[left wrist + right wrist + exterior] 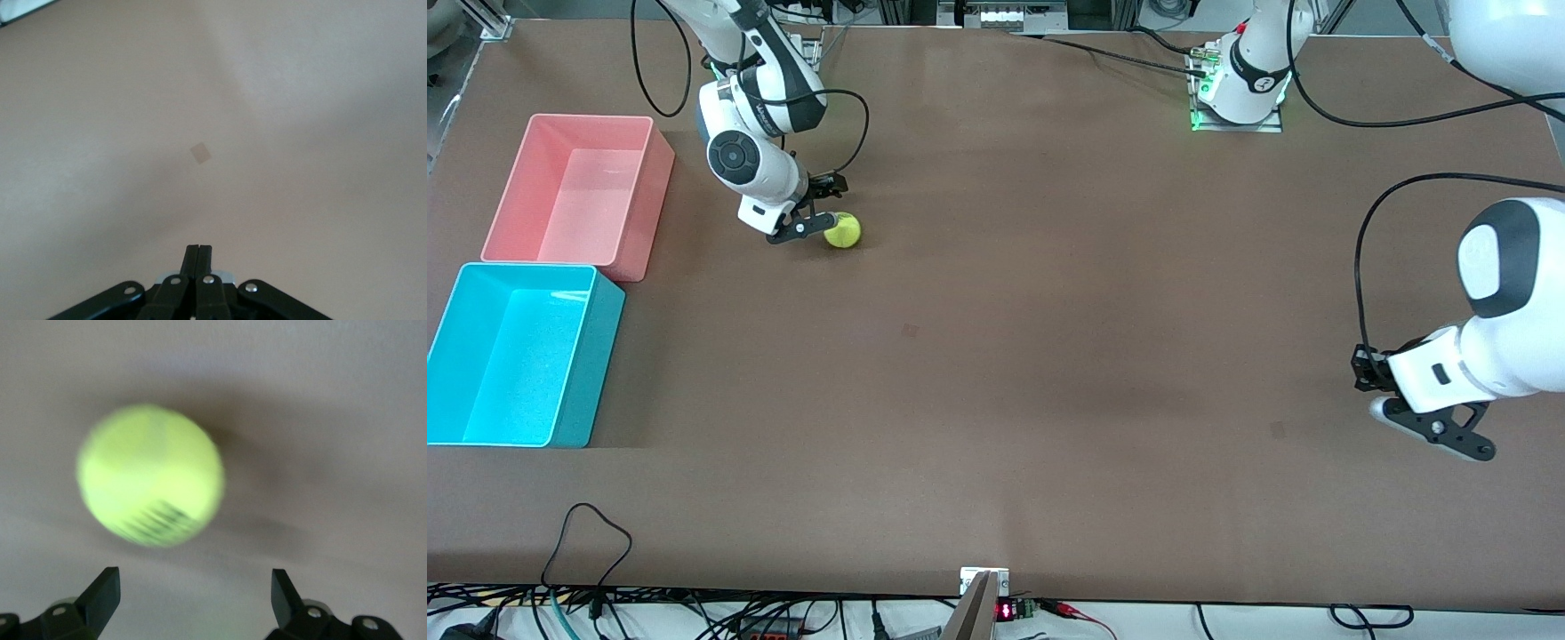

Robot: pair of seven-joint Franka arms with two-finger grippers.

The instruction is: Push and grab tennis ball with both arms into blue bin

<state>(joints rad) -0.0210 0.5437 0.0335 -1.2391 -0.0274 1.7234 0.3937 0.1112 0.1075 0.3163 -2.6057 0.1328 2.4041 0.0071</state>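
Your right gripper (818,203) is spread wide, empty, low beside the tennis ball (842,230); your left gripper (199,252) waits fully closed, empty, over bare tabletop (1049,311).

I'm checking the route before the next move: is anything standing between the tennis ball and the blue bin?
Nothing on the bare table lies between them. The tennis ball rests right at the open right gripper. The pink bin sits beside the blue bin, farther from the front camera, close to a straight path. The left gripper waits at its own end.

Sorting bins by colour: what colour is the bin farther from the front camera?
Pink. The pink bin shows best in the front view, beside the blue bin.
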